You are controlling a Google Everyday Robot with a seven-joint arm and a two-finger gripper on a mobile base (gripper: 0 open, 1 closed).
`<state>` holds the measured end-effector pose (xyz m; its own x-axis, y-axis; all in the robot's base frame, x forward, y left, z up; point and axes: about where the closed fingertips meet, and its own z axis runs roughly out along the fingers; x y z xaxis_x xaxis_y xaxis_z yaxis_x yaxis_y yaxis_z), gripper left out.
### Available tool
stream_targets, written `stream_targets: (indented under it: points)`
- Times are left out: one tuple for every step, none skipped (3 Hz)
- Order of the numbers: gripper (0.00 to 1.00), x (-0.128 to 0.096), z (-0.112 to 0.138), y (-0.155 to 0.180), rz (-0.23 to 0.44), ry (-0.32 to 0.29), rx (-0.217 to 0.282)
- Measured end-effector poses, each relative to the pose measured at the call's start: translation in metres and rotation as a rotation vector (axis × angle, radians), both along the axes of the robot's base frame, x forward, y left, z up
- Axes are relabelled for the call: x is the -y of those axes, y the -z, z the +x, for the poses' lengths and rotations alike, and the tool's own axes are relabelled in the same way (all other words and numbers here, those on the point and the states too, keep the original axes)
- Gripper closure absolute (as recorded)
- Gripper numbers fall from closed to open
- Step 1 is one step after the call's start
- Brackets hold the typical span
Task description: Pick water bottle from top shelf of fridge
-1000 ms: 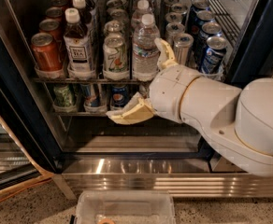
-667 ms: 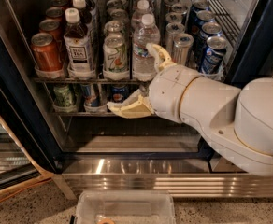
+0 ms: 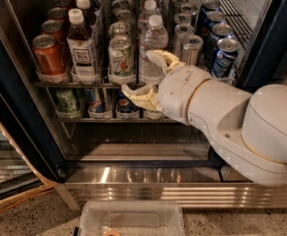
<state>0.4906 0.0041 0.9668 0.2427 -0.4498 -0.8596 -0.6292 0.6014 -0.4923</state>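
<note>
The water bottle stands upright in the front row of the top shelf. To its left are a red can, a tea bottle and a green-printed can, which sits just beside it. The gripper is at the bottle's lower right with its fingers partly open and holding nothing. A silver can crowds the right side.

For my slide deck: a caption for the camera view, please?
Open gripper reaching at the front water bottle on the top shelf of the fridge.
</note>
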Motion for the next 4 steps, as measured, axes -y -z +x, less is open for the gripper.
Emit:
stream_targets:
  points:
    - [0.27,0.036,0.026,0.0,0.042,0.138,0.049]
    - [0.27,0.057,0.041,0.012,0.055,0.219,0.08]
    - [0.34,0.028,0.039,0.018,0.069,0.196,0.094]
    - [0.33,0.003,0.028,0.025,0.042,0.152,0.115]
